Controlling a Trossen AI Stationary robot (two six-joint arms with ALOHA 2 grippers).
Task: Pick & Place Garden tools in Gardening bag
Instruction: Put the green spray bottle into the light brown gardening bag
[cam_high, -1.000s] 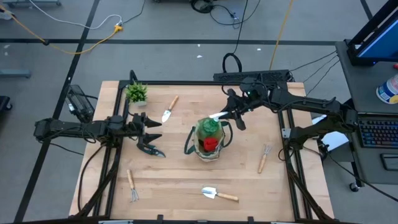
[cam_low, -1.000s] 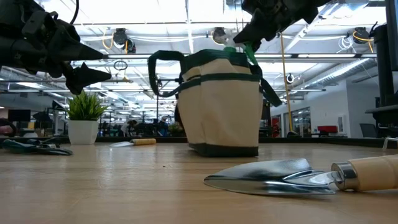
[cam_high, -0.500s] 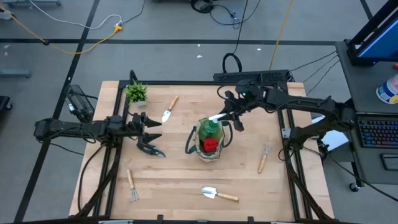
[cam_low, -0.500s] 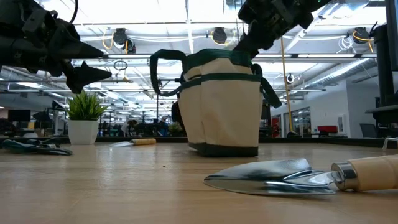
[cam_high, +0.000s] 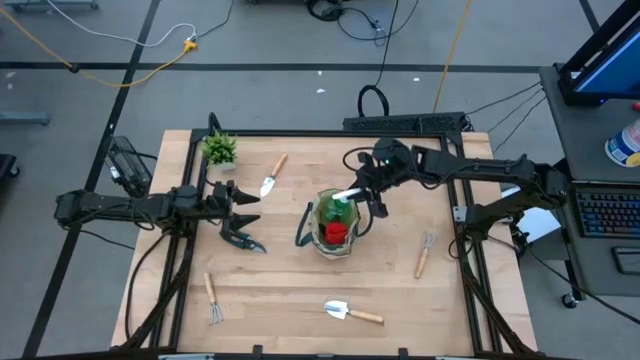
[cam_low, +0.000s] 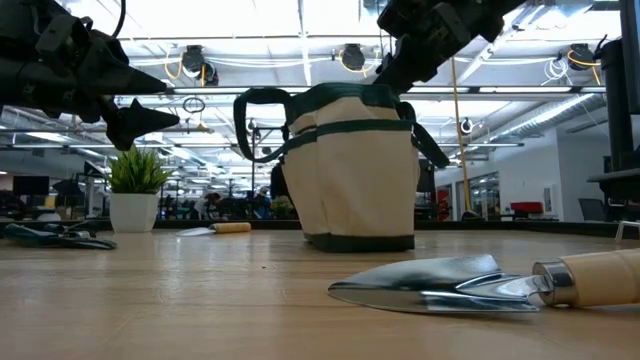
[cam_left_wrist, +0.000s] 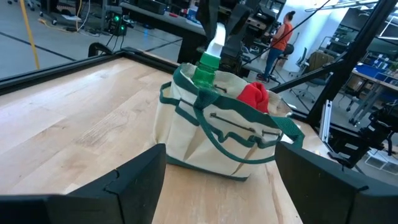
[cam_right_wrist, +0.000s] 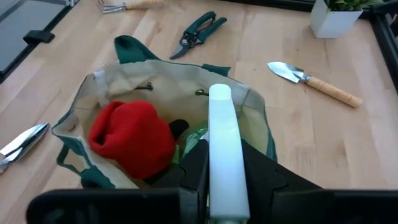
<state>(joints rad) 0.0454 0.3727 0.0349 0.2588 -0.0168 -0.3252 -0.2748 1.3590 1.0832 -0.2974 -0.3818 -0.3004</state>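
Observation:
The beige gardening bag (cam_high: 336, 228) stands mid-table with a red glove (cam_right_wrist: 134, 137) inside. My right gripper (cam_high: 366, 187) is above the bag's far right rim, shut on the green spray bottle (cam_high: 336, 208), whose body is down inside the bag; its white nozzle (cam_right_wrist: 224, 149) sticks up. My left gripper (cam_high: 246, 207) is open and empty above the table's left side, over the dark pruning shears (cam_high: 241, 239). The bag also shows in the left wrist view (cam_left_wrist: 217, 140) and the low view (cam_low: 350, 170). My right gripper pinches the spray bottle's white nozzle (cam_right_wrist: 222, 186) between its two fingers (cam_right_wrist: 194, 177), which lie across it. The fingers slant down from the table's far right side. The bottle hangs tilted below them, its green body (cam_left_wrist: 205, 68) inside the bag next to the red glove.
Loose tools lie around the bag: a trowel (cam_high: 272, 175) at the far left, a hand fork (cam_high: 212, 298) at the near left, a trowel (cam_high: 352, 312) at the near edge, a fork (cam_high: 424, 252) on the right. A small potted plant (cam_high: 220, 150) stands at the far left corner.
My right gripper has gone down over the bag, still shut on the nozzle. The spray bottle has sunk into the bag; its green neck no longer shows above the rim in the low view. The bag has shifted slightly.

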